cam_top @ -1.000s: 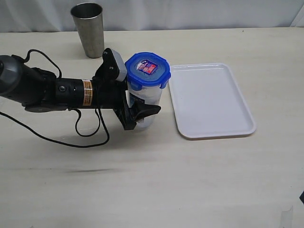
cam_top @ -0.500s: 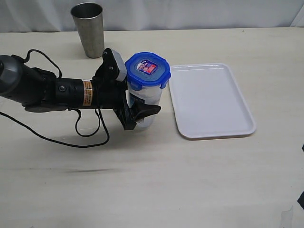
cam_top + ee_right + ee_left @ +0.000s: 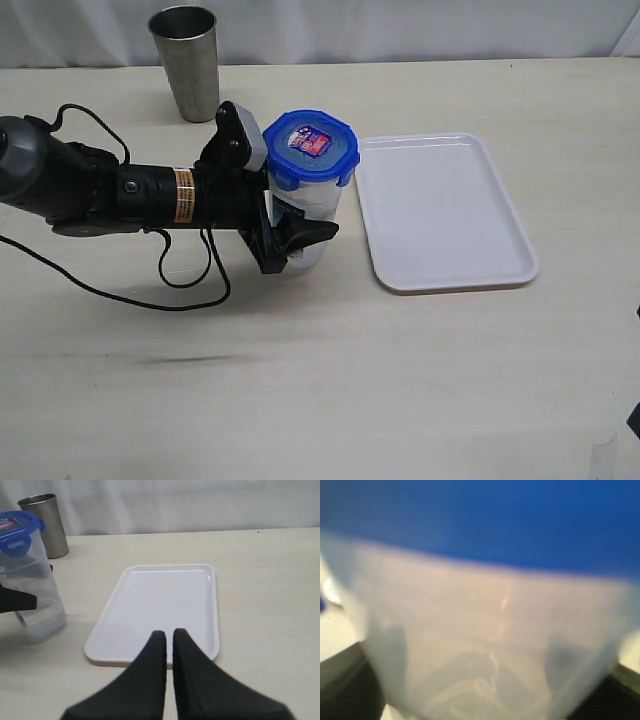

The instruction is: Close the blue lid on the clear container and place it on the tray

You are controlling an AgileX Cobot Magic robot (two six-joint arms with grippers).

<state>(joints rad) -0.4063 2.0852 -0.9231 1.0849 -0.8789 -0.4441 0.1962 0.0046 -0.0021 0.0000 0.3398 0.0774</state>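
Left hand [image 3: 290, 235] clamps wide around the clear container [image 3: 312, 205], low down, leaving the blue lid [image 3: 311, 145] on top clear. It stands on the table [image 3: 320, 380] beside the tray [image 3: 450, 215], likely ready to carry. Right hand [image 3: 169, 640] pinched shut, empty.

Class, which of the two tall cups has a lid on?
The clear container, capped by the blue lid; the steel cup is open-topped.
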